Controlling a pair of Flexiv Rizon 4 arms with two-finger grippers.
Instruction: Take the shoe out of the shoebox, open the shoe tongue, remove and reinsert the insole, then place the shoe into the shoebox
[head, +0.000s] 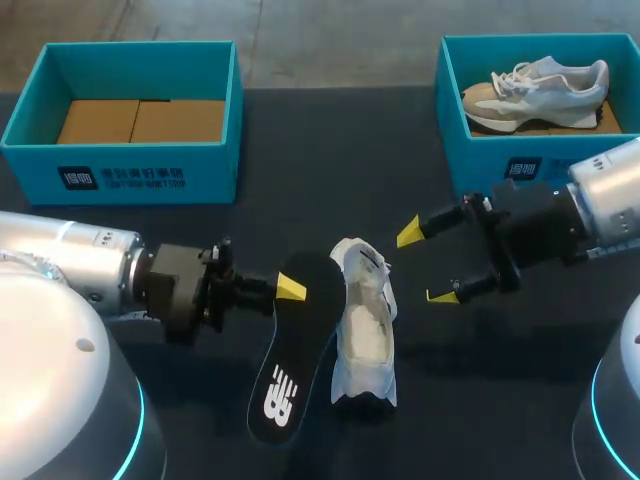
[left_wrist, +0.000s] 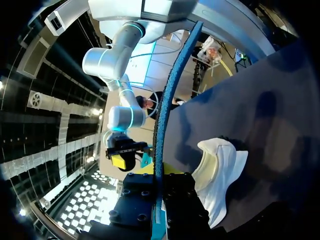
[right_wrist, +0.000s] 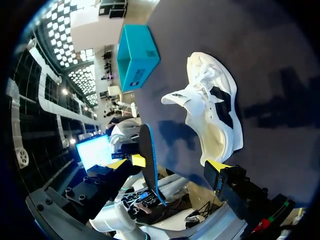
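- The left end effector (head: 290, 288) comes in from the left side. It is clenched on the insole (head: 295, 360), with a yellow tip pressed on the top face. In the left wrist view the insole stands on its thin edge between the two fingers.
- The insole is black with a white mark near its low end. It is out of the shoe and sits just beside it, on the shoe's left. I cannot tell if the two touch.
- The shoe (head: 368, 340) is white and lies on the dark bench (head: 330, 160), out of any box. It is between the two end effectors. Its tongue (head: 358, 258) is pulled up and back, so the hole of the shoe shows.
- The right end effector (head: 426, 264) comes in from the right side. Its fingers are spread wide and nothing is in them. It hangs near the tongue end of the shoe and does not touch it.
- The left shoebox (head: 130, 175) is blue and stands at the far left of the bench. Brown cardboard (head: 140, 120) lies in its bottom.
- The right shoebox (head: 500, 165) is blue too and stands at the far right, just behind the right arm. A second shoe (head: 540, 88), grey and tan, lies inside it.
- Both boxes are well apart from the white shoe. The right arm lies in front of the right shoebox.
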